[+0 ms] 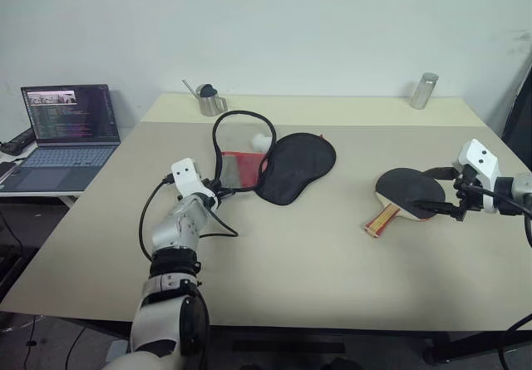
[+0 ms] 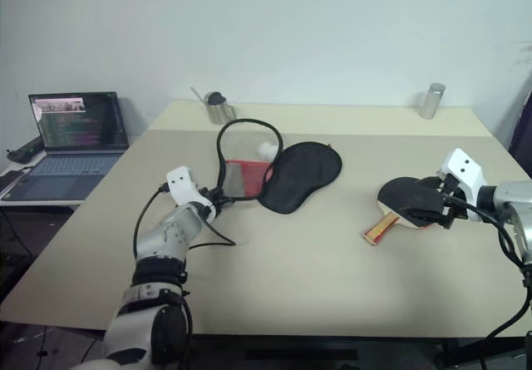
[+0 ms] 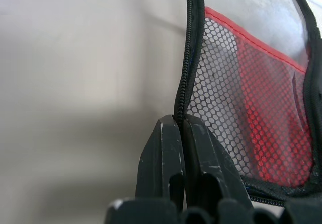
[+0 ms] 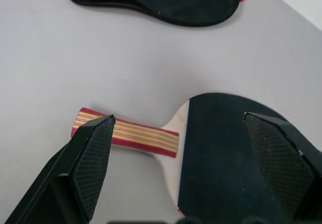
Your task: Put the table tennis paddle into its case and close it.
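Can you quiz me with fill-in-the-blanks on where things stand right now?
1. The left gripper is shut on the case's ____ edge.
2. The paddle lies on the ____, outside the case.
3. The right gripper's jaws are ____ above the paddle.
Missing: zipper; table; open

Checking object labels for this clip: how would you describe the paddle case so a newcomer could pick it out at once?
On the beige table, look left of centre, beyond the left hand, which is shut on its zip edge. The case lies unzipped there, a black paddle-shaped flap beside a red part with a mesh pocket. Unlike the table tennis paddle to the right, it is soft fabric without a wooden handle.
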You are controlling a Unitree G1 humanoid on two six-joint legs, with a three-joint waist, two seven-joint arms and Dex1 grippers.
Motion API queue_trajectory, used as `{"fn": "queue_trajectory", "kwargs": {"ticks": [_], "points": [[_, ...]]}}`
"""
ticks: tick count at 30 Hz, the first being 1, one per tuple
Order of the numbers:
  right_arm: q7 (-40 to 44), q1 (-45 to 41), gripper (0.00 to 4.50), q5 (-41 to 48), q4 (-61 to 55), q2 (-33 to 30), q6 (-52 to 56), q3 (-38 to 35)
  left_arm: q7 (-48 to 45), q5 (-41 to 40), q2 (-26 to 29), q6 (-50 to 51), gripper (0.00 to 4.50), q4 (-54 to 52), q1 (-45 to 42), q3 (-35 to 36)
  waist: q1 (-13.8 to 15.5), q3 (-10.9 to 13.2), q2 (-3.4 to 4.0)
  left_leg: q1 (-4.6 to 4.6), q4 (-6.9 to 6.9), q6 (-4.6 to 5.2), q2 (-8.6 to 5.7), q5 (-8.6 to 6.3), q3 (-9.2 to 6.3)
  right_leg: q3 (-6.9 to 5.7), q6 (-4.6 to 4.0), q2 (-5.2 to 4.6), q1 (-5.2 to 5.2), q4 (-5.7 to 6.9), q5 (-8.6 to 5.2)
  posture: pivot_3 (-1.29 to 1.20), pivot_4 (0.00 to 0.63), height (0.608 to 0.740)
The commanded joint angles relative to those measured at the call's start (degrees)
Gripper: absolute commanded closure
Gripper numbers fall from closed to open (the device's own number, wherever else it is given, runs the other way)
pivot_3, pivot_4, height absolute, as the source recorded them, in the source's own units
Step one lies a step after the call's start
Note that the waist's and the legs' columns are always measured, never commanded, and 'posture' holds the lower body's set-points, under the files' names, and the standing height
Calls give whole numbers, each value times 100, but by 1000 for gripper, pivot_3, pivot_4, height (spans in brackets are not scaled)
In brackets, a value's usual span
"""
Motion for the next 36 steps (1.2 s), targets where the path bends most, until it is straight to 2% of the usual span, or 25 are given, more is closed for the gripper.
{"fn": "queue_trajectory", "kwargs": {"ticks": [1,5,11,23,36], "points": [[45,-72,0,81,-115,-93,-44,-133,609,-146,-203,298,4467,-888,-31,87,5,0,0,0,1,0,0,0,0,0,0,0,1,0,0,0,150,740],[86,46,0,107,-165,-154,-35,-198,1242,-127,-492,564,4467,-1512,-70,106,5,0,0,0,2,0,1,0,2,1,1,0,1,0,0,0,150,740],[101,128,0,126,-223,-201,-21,-248,1870,-99,-920,767,4467,-1856,-47,37,14,0,-1,3,5,0,0,0,4,2,2,0,6,0,1,0,150,740],[45,273,0,192,-371,-238,20,-321,1910,-180,-1449,1276,4467,-1889,17,-255,50,0,-2,4,7,0,0,0,6,1,3,1,10,-1,2,0,150,740],[2,444,0,266,-593,-298,152,-390,2305,-275,-2040,1134,4467,-1720,-161,-385,98,0,-2,4,9,-1,0,0,7,3,5,1,10,-2,2,0,150,740]]}}
